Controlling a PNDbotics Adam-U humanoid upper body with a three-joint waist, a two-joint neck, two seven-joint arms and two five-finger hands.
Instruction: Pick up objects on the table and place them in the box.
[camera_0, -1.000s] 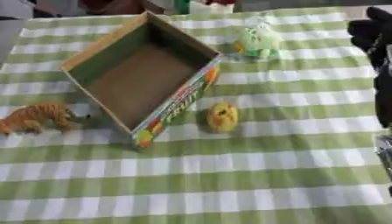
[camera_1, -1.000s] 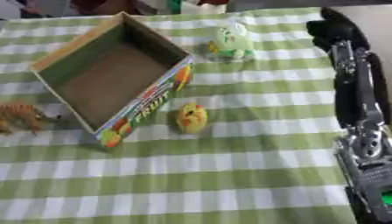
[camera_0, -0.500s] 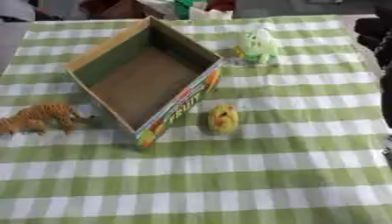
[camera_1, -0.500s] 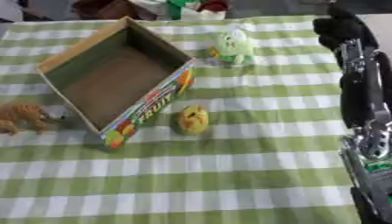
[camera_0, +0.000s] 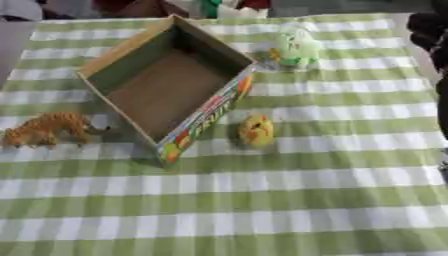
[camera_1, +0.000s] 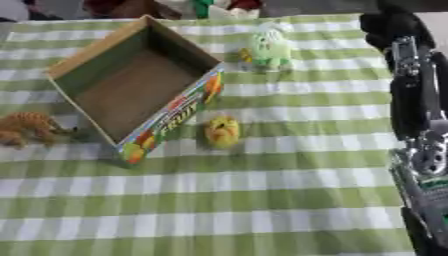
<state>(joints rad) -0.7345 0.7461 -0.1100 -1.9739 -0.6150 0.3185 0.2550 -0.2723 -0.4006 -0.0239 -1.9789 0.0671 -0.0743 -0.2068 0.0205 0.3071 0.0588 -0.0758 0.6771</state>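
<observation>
A: Green-and-white checked cloth covers the tabletop (camera_0: 262, 200). Open cardboard box (camera_0: 166, 87) sits left of centre, set askew, with nothing inside it; fruit print on its near long wall.

B: Objects outside the box?

A: Three. Orange striped tiger figure (camera_0: 44, 129) stands on the cloth just beside the box's left corner, apart from it. Small yellow round toy (camera_0: 256, 131) with orange markings lies near the printed wall, on its right side, not touching. Pale green plush toy (camera_1: 267, 48) sits upright past the box's far right corner, close to it.

B: Arms?

A: Right arm (camera_1: 418, 115) runs along the right edge of the right eye view (black links, silver joints). Its right robot hand (camera_1: 389, 27) shows as a dark mass at the upper right, well apart from the green toy; cannot tell how its fingers stand. Left robot hand shows in neither view.

B: Background?

A: Blurred clutter at the far edge of the tabletop, red and green shapes, not identifiable.
</observation>
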